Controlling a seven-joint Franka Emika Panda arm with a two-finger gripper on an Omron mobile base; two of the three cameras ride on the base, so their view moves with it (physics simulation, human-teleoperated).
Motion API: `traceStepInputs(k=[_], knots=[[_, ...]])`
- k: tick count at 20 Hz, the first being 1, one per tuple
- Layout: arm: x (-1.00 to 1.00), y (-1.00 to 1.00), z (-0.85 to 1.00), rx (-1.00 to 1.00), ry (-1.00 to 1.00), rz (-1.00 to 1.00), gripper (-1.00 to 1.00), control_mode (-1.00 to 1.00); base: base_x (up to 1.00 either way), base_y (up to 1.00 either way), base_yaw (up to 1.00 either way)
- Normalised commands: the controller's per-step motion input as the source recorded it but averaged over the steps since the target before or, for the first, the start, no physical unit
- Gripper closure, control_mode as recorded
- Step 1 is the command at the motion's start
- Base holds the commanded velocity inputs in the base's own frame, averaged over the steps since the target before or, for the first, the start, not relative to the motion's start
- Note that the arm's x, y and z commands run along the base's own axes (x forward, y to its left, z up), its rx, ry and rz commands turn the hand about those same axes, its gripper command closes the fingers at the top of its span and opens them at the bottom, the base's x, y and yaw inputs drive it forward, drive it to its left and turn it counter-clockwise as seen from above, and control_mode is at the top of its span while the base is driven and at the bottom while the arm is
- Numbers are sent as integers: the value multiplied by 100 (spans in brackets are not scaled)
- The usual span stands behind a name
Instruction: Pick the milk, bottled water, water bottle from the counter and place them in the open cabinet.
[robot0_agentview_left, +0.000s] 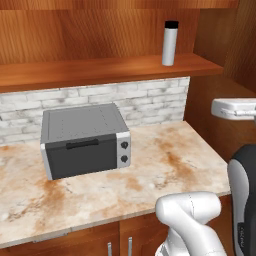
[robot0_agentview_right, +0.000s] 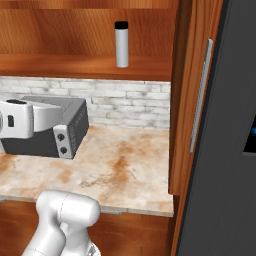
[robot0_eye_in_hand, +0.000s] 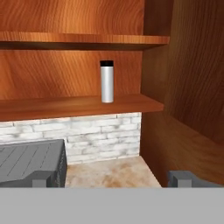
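The water bottle (robot0_agentview_left: 169, 43) (robot0_agentview_right: 121, 44) (robot0_eye_in_hand: 106, 82), a slim silver cylinder with a black cap, stands upright on the plank shelf of the open cabinet (robot0_agentview_left: 100, 70) (robot0_agentview_right: 75, 66) (robot0_eye_in_hand: 65, 106), near the shelf's right end. My gripper (robot0_eye_in_hand: 113, 178) is open with nothing between its fingertips. It hangs well back from the shelf and above its level, pointing at the bottle. The tall dark appliance with its long silver handle (robot0_agentview_right: 201, 95) stands on the right. The milk and the bottled water are out of view.
A grey toaster oven (robot0_agentview_left: 85, 139) (robot0_agentview_right: 55, 127) (robot0_eye_in_hand: 30, 164) sits on a narrow stone top (robot0_agentview_left: 165, 160) (robot0_agentview_right: 125, 165) backed by white brick. The wooden side wall (robot0_eye_in_hand: 192, 87) closes the right. A dark tall appliance (robot0_agentview_right: 235, 125) stands beyond the wall.
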Motion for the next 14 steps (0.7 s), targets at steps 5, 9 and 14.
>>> traceStepInputs(k=[5,9,14], knots=[[0,0,0,0,0,0,-100,100,-34,3,0],[0,0,0,0,0,0,-100,100,-39,9,13],[0,0,0,0,0,0,-100,100,-54,11,26]])
